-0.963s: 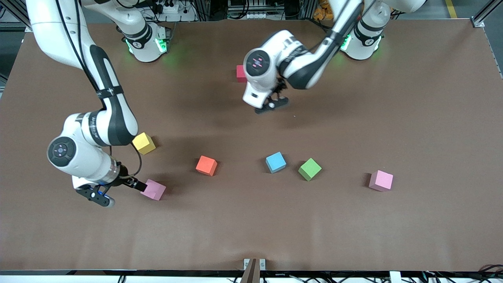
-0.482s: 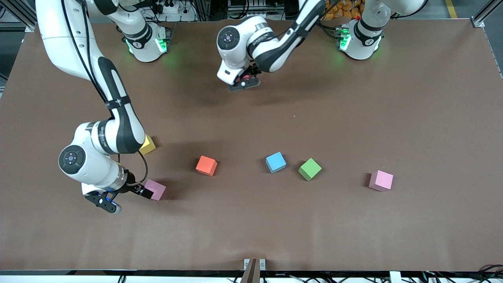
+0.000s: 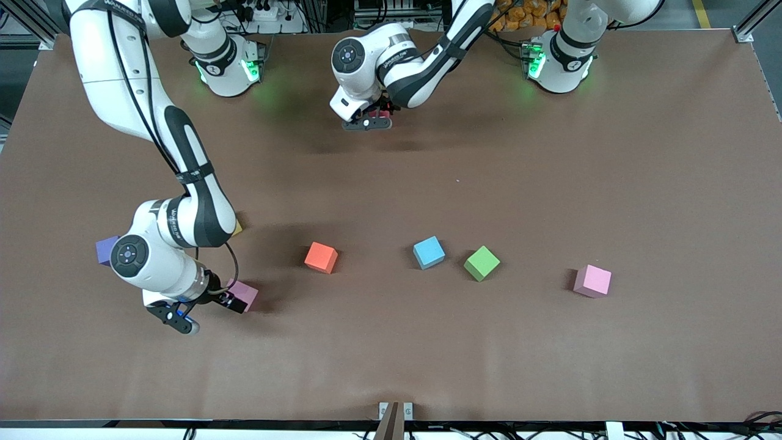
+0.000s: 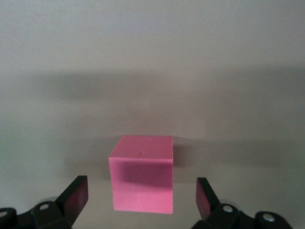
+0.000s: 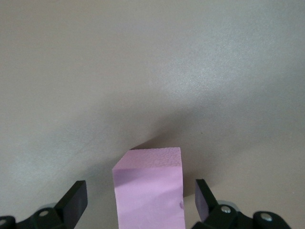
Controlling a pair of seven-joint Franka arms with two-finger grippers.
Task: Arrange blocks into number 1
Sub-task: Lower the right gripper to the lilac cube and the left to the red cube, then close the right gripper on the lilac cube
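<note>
Both arms are glossy white with black joint bands and cables, green-lit bases, and black end effectors.

I saw the red foam cube (image 4: 141,179) below my left fingers (image 4: 75,195), farthest from the camera on the tabletop (image 3: 611,153); the light pink foam cube (image 5: 149,191) sat below my right fingers (image 5: 74,200).

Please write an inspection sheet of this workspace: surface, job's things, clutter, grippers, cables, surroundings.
Surface: brown table, flat and bare between the things.
Job's things: orange block, blue block, green block, two pink blocks, red block, all apart.
Clutter: purple cube; yellow cube, mostly hidden.
Grippers: left gripper open above the red block; right gripper open above a pink block.
Cables: black cable along the right arm.
Surroundings: metal frame at the table's corner.
</note>
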